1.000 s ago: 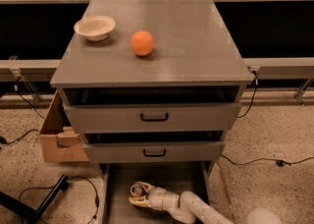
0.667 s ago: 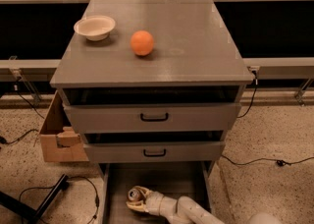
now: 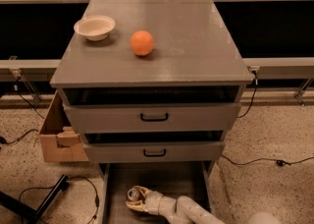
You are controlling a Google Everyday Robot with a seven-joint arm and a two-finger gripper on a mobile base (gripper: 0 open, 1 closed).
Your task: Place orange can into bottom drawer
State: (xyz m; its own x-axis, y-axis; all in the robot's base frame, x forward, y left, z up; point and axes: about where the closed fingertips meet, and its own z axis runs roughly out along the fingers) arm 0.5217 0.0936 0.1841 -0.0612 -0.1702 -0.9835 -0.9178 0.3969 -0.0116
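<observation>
Though partly in shadow, gripper (image 3: 134, 200) low in the bottom drawer (image 3: 184, 181), opening around the orange can (image 3: 132, 194).

- A robotics lab or test area is suggested, not a home.
- A plain grey cabinet (image 3: 196, 46) is set alone on a speckled hard floor (image 3: 274, 129), with a metal railing (image 3: 282, 64) run behind it.
- Loose black cables (image 3: 278, 162) are trailed over the floor on either side of the cabinet.
- An open cardboard box (image 3: 55, 142) is left against the cabinet's left side.
- The gripper (image 3: 135, 199) is seen in the cabinet's pulled-out bottom drawer (image 3: 169, 176), opening around the orange can (image 3: 133, 193).
</observation>
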